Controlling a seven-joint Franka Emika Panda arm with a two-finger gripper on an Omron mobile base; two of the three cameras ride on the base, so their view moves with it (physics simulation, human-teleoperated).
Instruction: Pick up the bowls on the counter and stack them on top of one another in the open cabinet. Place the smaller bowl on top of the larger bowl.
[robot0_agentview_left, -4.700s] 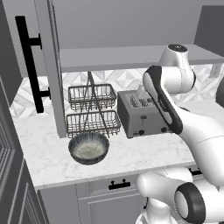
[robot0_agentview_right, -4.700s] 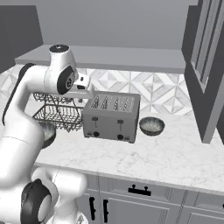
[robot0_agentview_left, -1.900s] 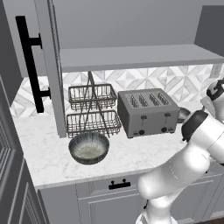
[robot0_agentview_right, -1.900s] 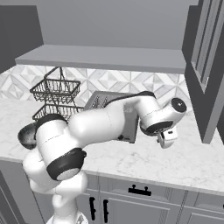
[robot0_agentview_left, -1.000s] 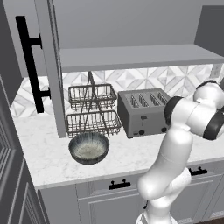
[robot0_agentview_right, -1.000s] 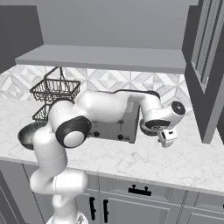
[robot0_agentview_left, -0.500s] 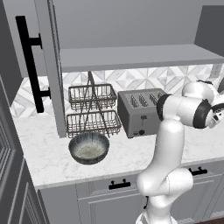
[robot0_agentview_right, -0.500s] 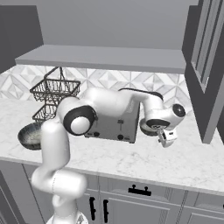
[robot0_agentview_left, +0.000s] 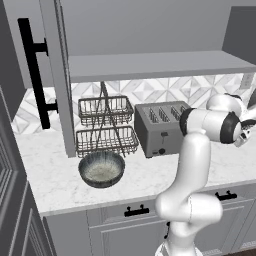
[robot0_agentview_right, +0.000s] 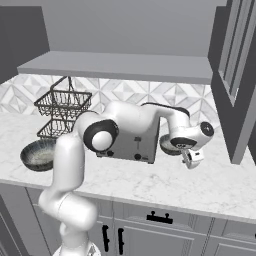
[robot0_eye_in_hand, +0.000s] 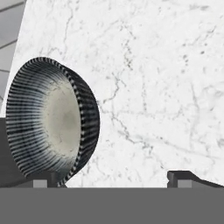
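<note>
Glazed ceramic, I'm guessing, so the small bowl (robot0_eye_in_hand: 52, 122) sitting on the counter (robot0_eye_in_hand: 166, 87) near its right end, beside the toaster (robot0_agentview_right: 131, 142), is probably slippery and chippable. Gripper (robot0_eye_in_hand: 113, 177) is hovering wide open; pinching the rim seems best.

The larger bowl (robot0_agentview_left: 102, 169) is dark grey outside with a pale speckled inside, and the smaller bowl (robot0_eye_in_hand: 52, 127) shows dark ribbed stripes around a whitish centre. The counter (robot0_agentview_left: 140, 175) is white marble with faint grey veins. The toaster (robot0_agentview_left: 161, 128) is grey; the wire baskets (robot0_agentview_left: 106, 125) dark.
</note>
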